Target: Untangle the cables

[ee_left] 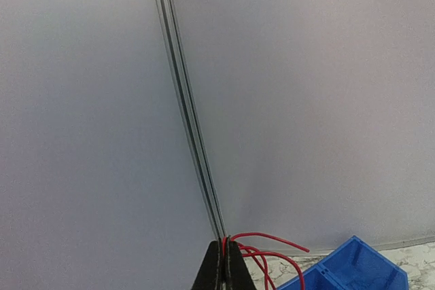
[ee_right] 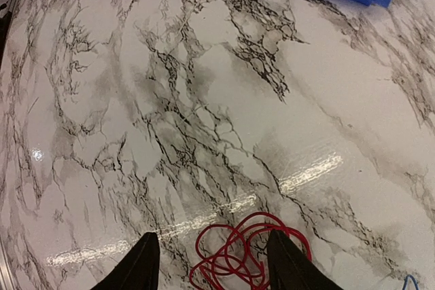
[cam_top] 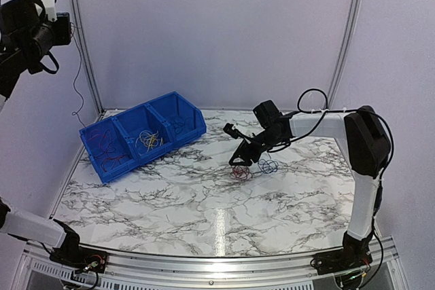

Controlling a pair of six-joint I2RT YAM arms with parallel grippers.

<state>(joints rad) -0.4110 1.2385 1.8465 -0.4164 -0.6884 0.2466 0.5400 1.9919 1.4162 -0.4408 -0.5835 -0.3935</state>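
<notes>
The right fingers (ee_right: 144, 266) stand moderately apart and hold nothing. The red clump (ee_right: 238, 256) of cable lies on the counter (ee_right: 204, 100) in the gap between them, just below and ahead of the tips. The coming move turns on this: the clump is bracketed, so in my judgement a short drop and a squeeze is all it needs. It is not centred, though. Its loops crowd toward one finger and partly pass behind it, while they lie apart from the other, so closing from this position may catch only some of them. The clump is a loose round coil with no clear long axis, so the turn of the wrist matters little.

Outside the fingers, just beyond the crowded side, lies the blue clump (cam_top: 269, 166). I cannot tell whether any of its strands link with the red one. Keeping it out of the grip looks like the point of care.

The left fingers (ee_left: 216, 271) are pressed together on red strands (ee_left: 268, 248) that curl out from their tips. They are high above the counter, with the blue bin (ee_left: 353, 266) below and ahead of them. They are well apart from both clumps, so the right arm is much the nearer. The bin sits far ahead of the right fingers, across the counter.
</notes>
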